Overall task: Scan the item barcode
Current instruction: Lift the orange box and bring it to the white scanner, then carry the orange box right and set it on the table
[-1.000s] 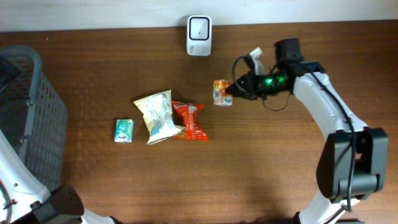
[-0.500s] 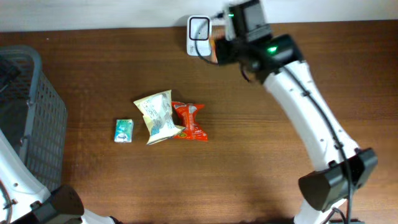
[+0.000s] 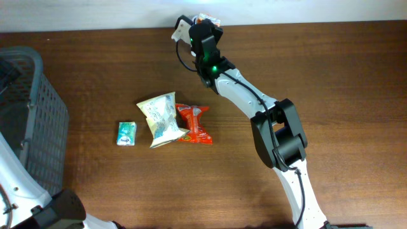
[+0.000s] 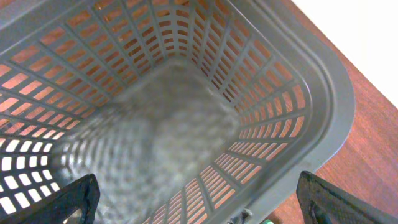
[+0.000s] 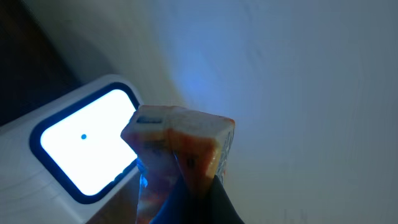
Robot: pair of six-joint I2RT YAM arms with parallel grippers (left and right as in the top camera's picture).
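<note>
Right wrist shows the right jaws clenched low on the orange carton (image 5: 186, 146), seemingly light and crushable; left jaws stand released.

Dark frame — one glow
The scanner (image 5: 81, 146) glares white left of your right gripper (image 5: 186, 186), tinting the carton (image 5: 186, 134) blue.
</note>
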